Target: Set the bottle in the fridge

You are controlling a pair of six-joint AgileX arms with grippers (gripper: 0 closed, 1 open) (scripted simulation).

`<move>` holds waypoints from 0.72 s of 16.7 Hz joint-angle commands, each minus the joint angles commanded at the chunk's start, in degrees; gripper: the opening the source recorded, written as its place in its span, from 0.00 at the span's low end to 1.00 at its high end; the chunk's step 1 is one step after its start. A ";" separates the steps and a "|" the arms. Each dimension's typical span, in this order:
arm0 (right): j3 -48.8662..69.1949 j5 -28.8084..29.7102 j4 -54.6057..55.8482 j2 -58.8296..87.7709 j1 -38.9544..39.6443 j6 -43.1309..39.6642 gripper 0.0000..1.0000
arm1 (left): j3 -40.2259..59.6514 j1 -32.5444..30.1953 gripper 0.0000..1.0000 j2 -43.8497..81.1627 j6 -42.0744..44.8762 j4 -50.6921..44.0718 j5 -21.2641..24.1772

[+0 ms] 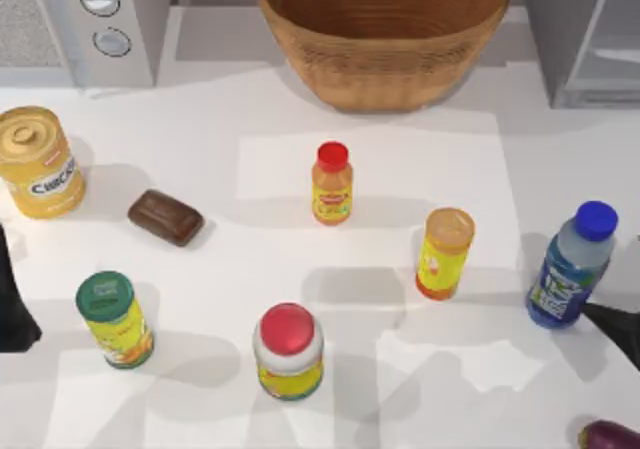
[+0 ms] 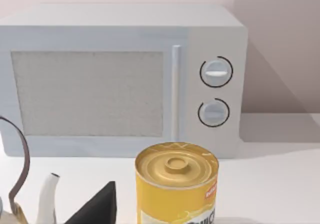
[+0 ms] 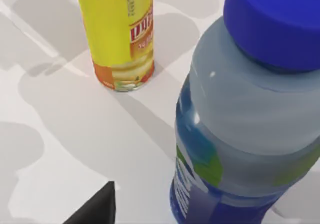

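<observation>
The bottle (image 1: 570,264) stands upright near the table's right edge, tall and translucent grey with a blue cap and a blue-and-green label. It looms close in the right wrist view (image 3: 245,124). My right gripper (image 1: 615,331) is low at the right edge, just in front of the bottle and apart from it. The fridge (image 1: 585,34), a grey cabinet with a pale inner panel, stands at the back right corner. My left gripper (image 1: 14,304) is parked at the left edge.
A wicker basket (image 1: 385,29) sits at the back centre, a microwave (image 1: 80,24) at the back left. A yellow-orange cylinder (image 1: 444,253) stands left of the bottle. A small orange bottle (image 1: 332,183), cans (image 1: 288,351), a brown block (image 1: 165,216) and an aubergine (image 1: 610,435) are scattered about.
</observation>
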 joint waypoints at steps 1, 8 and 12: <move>-0.01 0.38 0.03 0.67 0.21 -0.13 1.00 | 0.00 0.00 1.00 0.00 0.00 0.00 0.00; 0.03 1.03 2.07 2.47 1.16 0.67 1.00 | 0.00 0.00 1.00 0.00 0.00 0.00 0.00; 0.40 3.54 10.83 9.72 4.59 3.81 1.00 | 0.00 0.00 1.00 0.00 0.00 0.00 0.00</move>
